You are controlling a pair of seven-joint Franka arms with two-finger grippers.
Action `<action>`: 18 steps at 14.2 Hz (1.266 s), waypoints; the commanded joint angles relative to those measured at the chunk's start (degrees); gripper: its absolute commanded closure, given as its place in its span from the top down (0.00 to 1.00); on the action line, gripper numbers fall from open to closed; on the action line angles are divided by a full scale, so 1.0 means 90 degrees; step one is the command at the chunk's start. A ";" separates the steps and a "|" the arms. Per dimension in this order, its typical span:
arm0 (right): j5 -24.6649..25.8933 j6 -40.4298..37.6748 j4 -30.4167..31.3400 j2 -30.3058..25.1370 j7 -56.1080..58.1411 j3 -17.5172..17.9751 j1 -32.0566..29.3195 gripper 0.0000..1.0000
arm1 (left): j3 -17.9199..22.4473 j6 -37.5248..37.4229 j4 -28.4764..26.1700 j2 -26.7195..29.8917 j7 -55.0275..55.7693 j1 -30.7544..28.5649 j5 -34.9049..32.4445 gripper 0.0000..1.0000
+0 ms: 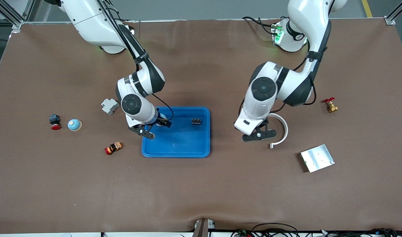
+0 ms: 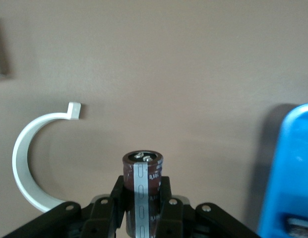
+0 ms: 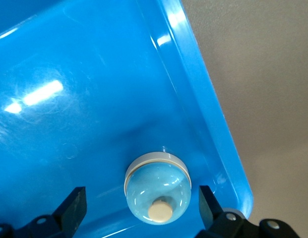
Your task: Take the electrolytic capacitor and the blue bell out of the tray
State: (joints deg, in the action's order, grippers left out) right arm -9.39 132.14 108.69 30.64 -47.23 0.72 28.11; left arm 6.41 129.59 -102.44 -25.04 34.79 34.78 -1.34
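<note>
Dark brown cylindrical capacitor (image 2: 142, 171) with a silver stripe: clamped upright between the closed fingers of the left gripper (image 1: 259, 135), over bare table between the shallow blue plastic tray (image 1: 181, 149) and a white curved plastic bracket (image 1: 281, 130). Pale blue domed bell (image 3: 157, 191) with cream button: resting inside the tray at its corner toward the right arm's end, between the wide-open fingers of the right gripper (image 1: 151, 130), untouched. Small black connector block (image 1: 196, 121): also in the tray.
</note>
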 commanded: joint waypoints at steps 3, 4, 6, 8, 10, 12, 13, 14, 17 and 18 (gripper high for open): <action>-0.0089 0.0161 0.0042 0.0130 -0.0007 -0.0070 0.0090 1.00 | -0.0028 0.0542 -0.1049 0.0459 -0.1256 -0.0465 -0.0124 0.00; -0.0089 0.0229 0.0061 0.0130 -0.0007 -0.0060 0.0070 1.00 | -0.0029 0.0542 -0.1069 0.0429 -0.1558 -0.0534 -0.0124 0.00; -0.0128 0.0356 0.0110 0.0169 -0.0055 -0.0060 0.0089 1.00 | -0.0029 0.0552 -0.1088 0.0235 -0.1941 -0.0661 -0.0124 0.00; -0.0128 0.0357 0.0130 0.0208 -0.0046 -0.0060 0.0089 1.00 | -0.0029 0.0572 -0.1088 0.0127 -0.2126 -0.0661 -0.0124 0.00; -0.0128 0.0347 0.0188 0.0209 -0.0017 -0.0060 0.0089 1.00 | -0.0029 0.0581 -0.1088 0.0039 -0.2186 -0.0690 -0.0124 0.00; -0.0128 0.0318 0.0189 0.0199 0.0003 -0.0060 0.0099 0.93 | -0.0029 0.0688 -0.1088 -0.0117 -0.2274 -0.0700 -0.0124 0.00; -0.0128 0.0318 0.0189 0.0199 0.0003 -0.0060 0.0118 0.81 | -0.0029 0.0718 -0.1098 -0.0176 -0.2293 -0.0700 -0.0124 0.00; -0.0128 0.0318 0.0179 0.0199 0.0003 -0.0060 0.0109 0.65 | -0.0029 0.0718 -0.1098 -0.0196 -0.2390 -0.0700 -0.0124 0.00; -0.0244 0.0114 0.0052 0.0160 0.0023 -0.0041 -0.0056 0.33 | -0.0029 0.1136 -0.1370 -0.0225 -0.2576 -0.0817 -0.0124 0.00; -0.0477 -0.0119 -0.0113 0.0140 0.0023 -0.0060 -0.0086 0.27 | -0.0029 0.1351 -0.1497 -0.0225 -0.2654 -0.0837 -0.0124 0.00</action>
State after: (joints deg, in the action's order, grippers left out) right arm -10.65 133.75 109.58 32.35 -47.23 0.27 28.22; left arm 6.40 138.32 -113.30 -27.93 12.64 28.36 -1.37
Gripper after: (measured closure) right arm 0.357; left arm 0.696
